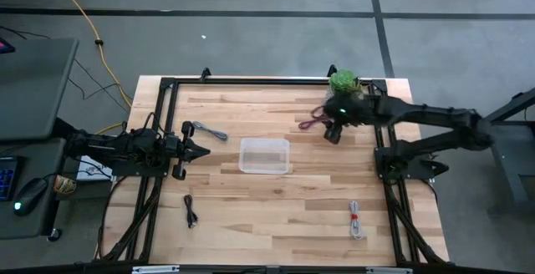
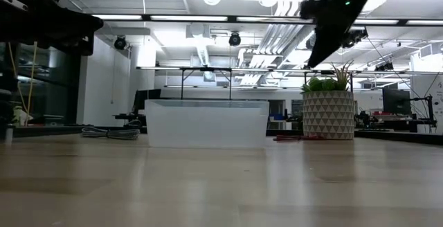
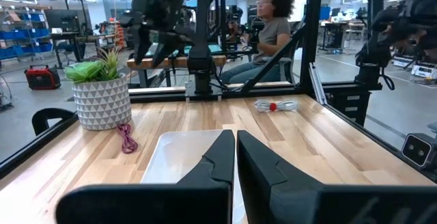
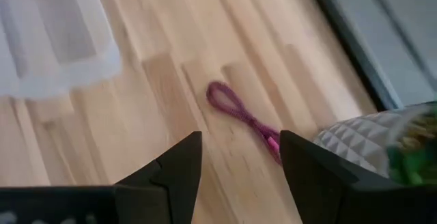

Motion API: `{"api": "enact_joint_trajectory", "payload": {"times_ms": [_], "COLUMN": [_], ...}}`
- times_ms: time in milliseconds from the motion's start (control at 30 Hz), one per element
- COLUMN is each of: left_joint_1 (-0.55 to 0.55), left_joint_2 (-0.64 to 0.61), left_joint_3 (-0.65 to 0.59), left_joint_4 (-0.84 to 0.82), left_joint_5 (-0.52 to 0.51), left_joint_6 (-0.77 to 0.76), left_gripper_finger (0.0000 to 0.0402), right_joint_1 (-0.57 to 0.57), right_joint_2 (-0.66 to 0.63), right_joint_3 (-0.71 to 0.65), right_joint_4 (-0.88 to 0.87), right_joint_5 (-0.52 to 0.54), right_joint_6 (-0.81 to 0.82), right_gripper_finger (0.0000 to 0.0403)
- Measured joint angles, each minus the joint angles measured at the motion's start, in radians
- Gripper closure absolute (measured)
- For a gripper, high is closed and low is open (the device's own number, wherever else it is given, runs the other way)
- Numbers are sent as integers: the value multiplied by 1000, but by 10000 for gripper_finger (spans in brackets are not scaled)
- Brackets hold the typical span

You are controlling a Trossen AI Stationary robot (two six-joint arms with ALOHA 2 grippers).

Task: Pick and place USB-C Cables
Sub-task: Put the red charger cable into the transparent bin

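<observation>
The dark red cable (image 4: 239,111) lies flat on the wood near the far right, beside the plant pot (image 1: 343,82). My right gripper (image 4: 239,156) hovers above it, open and touching nothing; it is also in the high view (image 1: 333,129) and raised in the low view (image 2: 331,30). The grey cable (image 1: 209,130) lies at far left, the black cable (image 1: 191,211) at near left, and the white cable with a red tie (image 1: 357,220) at near right. My left gripper (image 1: 201,149) waits shut at the left, pointing at the clear container (image 1: 265,155).
The clear plastic container (image 3: 181,156) sits mid-table. The patterned pot with a green plant (image 4: 382,142) stands at the far right corner, close to the right gripper. A black frame borders the table. A person (image 3: 273,26) sits beyond the table's right side.
</observation>
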Motion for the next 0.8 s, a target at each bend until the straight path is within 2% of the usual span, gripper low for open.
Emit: {"api": "enact_joint_trajectory", "payload": {"times_ms": [200, 433, 600, 800], "left_joint_1": [0, 0, 0, 0], "left_joint_2": [0, 0, 0, 0], "left_joint_3": [0, 0, 0, 0], "left_joint_4": [0, 0, 0, 0], "left_joint_5": [0, 0, 0, 0], "left_joint_6": [0, 0, 0, 0], "left_gripper_finger": [401, 401, 401, 401], "right_joint_1": [-60, -129, -156, -169], "right_joint_2": [239, 468, 582, 647], "right_joint_3": [111, 134, 134, 134], "right_joint_4": [-79, -84, -20, 66], "right_joint_5": [-71, -111, -112, -72], "right_joint_6": [-150, -316, -412, -513], "right_gripper_finger": [214, 214, 214, 214]}}
